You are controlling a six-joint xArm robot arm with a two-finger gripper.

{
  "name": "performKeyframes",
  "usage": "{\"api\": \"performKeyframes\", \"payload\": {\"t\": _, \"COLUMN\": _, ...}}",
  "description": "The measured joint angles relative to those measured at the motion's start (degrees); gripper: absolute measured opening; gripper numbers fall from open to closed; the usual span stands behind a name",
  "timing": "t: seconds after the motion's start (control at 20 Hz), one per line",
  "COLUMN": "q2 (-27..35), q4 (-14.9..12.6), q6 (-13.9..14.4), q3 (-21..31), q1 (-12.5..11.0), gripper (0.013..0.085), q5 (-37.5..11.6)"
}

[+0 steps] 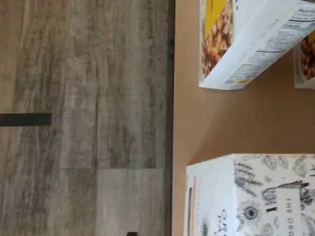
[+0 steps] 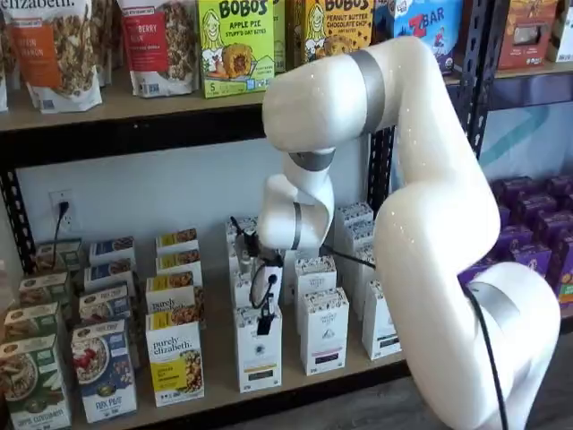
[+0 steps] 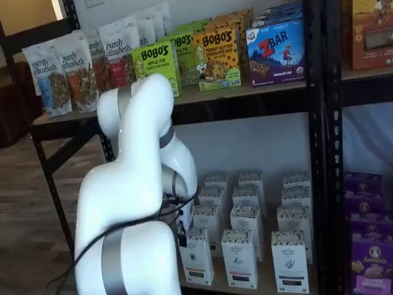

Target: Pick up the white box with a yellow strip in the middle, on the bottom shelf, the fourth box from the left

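Your hand (image 2: 265, 322) hangs just in front of the white box (image 2: 258, 351); I cannot tell whether its fingers are apart. That box stands at the tabletop's (image 2: 219, 381) front edge. Centre on it, clear of the purely elizabeth box (image 2: 175, 360) beside it and the carton (image 2: 240, 291) behind it.

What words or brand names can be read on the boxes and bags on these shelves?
"BOBO'S APPLE PIE": green box, upper shelf.
"BOBO'S PEANUT BUTTER CHOCOLATE CHIP": yellow box, upper shelf.
"Z BAR": blue box, upper shelf.
"purely elizabeth": bag, upper shelf, and yellow-panel box on the bottom shelf.
"Annie's": purple box.
Labels on the white box and its neighbours: too small to read.
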Motion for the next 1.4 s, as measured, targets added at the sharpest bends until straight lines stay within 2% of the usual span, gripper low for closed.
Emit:
{"api": "performKeyframes", "payload": {"t": 0.65, "q2": 5.5, "q4": -2.8, "q6": 1.9, "q3": -6.9, "q1": -0.8, "gripper": 0.0850, "q5": 0.3}}
{"api": "performKeyframes", "payload": {"t": 1.1, "q2": 8.4, "q4": -6.8, "q6": 4.7, "q3": -10.9, "q1": -1.9, "gripper": 0.0850, "q5": 1.6}}
{"api": "performKeyframes", "payload": {"t": 1.4, "q2": 10.4, "q4": -8.3, "q6": 5.8, "q3": -14.0, "q1": -2.4, "gripper": 0.0850, "q5": 3.5}}
